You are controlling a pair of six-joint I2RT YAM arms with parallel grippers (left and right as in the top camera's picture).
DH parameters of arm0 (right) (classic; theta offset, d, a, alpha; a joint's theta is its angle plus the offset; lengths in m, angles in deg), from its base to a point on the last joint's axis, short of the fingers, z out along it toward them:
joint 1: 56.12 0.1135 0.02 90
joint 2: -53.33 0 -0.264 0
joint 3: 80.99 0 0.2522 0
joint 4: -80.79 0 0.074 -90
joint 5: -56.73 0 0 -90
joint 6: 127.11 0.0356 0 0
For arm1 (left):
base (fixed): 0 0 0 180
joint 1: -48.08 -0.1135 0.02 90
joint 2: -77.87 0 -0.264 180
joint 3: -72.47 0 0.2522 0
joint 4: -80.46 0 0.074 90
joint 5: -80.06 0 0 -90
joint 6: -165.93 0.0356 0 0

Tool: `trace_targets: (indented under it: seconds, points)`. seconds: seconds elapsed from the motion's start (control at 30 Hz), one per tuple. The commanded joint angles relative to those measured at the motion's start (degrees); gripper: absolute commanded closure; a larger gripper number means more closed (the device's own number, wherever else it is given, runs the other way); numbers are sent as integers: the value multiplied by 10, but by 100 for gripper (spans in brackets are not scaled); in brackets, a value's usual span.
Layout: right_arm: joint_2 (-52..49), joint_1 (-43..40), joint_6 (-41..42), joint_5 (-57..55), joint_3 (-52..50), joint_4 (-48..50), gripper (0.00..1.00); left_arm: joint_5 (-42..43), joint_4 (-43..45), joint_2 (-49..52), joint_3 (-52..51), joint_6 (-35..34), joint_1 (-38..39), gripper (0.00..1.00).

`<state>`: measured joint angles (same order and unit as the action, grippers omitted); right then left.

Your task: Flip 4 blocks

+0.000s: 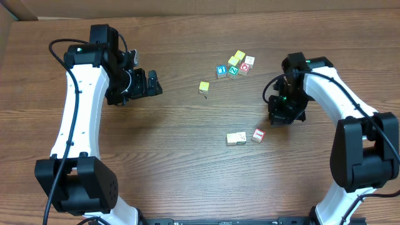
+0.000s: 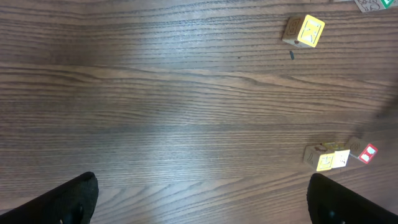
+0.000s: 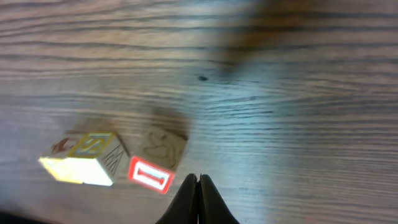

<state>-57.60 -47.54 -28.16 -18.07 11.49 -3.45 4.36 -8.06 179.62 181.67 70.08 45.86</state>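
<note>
Wooden worktop (image 1: 187, 162): brown grain, carrying everything; the overhead clock directions below are read from its middle.
Left claw (image 1: 153, 84): spread wide and empty, near 10 o'clock, well apart from every block.
Right claw (image 3: 199, 190): pressed together on nothing, near 3 o'clock. In its wrist view the tips sit just at 4 o'clock of the red-faced block (image 3: 151, 175); whether they touch it cannot be told.
Cluster of cubes (image 1: 235, 64): bunched at 1 o'clock, with the teal-faced block (image 1: 233, 70) among them.
Lone yellow block (image 1: 204, 87): alone near 12 o'clock.
Yellow-and-cream pair of blocks: just at 9 o'clock of the red-faced block, low at 4 o'clock on the worktop.
Red-faced block, lie: the red face is turned up and bare wood faces sideways.
Step in hand: probably tipping the red-faced block.
Doing it well: a shut claw can only push. It should press high on the block's edge so it rolls rather than slides into its neighbour. Otherwise it should reopen, straddle the block squarely, lift, turn and set it down clear of the yellow-and-cream pair.
</note>
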Motion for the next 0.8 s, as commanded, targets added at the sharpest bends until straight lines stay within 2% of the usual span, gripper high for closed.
trace_targets:
  seconds: [0.0,0.3,0.77]
  points:
    - [16,1,24,16,-27,13,96,-3,1,2,10,-6,4,0]
    - [16,8,89,40,-88,77,96,-3,1,2,10,-6,4,0]
    - [16,8,86,59,-92,144,96,-3,1,2,10,-6,4,0]
